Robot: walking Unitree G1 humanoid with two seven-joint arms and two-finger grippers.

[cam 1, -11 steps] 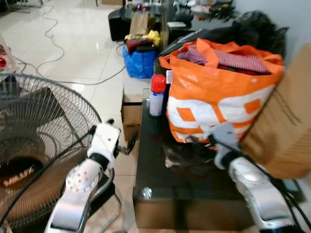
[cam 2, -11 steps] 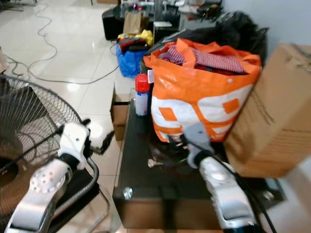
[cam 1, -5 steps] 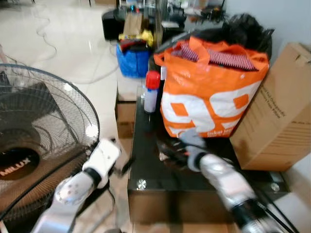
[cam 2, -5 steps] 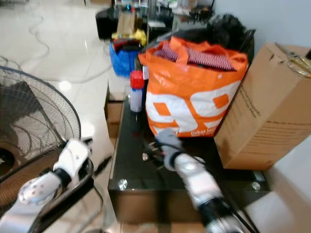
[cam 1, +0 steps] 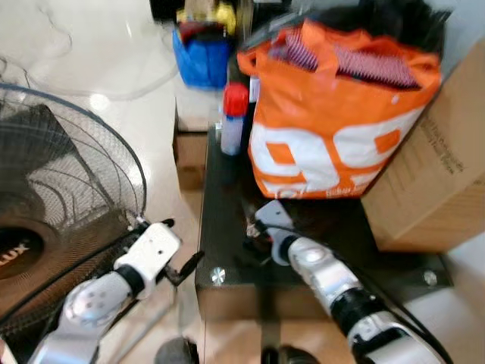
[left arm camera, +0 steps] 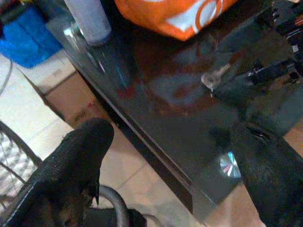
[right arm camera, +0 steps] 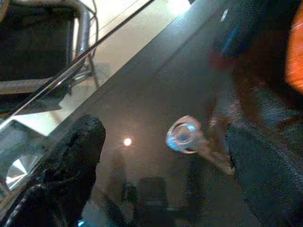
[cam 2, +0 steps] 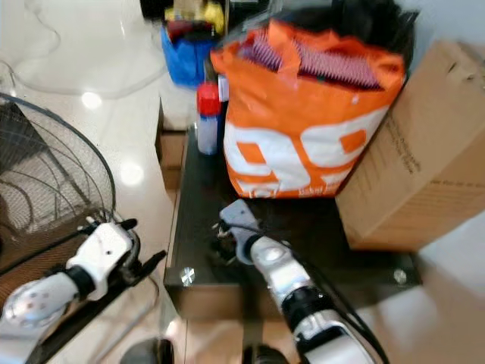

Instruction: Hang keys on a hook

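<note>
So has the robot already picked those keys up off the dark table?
No, the keys lie flat on the glass table, below and ahead of the open fingers of the right end effector.

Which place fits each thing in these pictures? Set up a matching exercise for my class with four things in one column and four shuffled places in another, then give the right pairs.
Things:
1. orange and white plastic bag
2. red-capped white spray can
3. brown cardboard box
4. silver key ring with keys

Places:
A. on the dark glass table, below and ahead of the open fingers of the right gripper
B. at the table's right end
C. at the table's far left corner, beside the bag
D. on the table's middle, stuffed with striped cloth

Pairs: 1-D, 2-C, 3-B, 4-A
</note>
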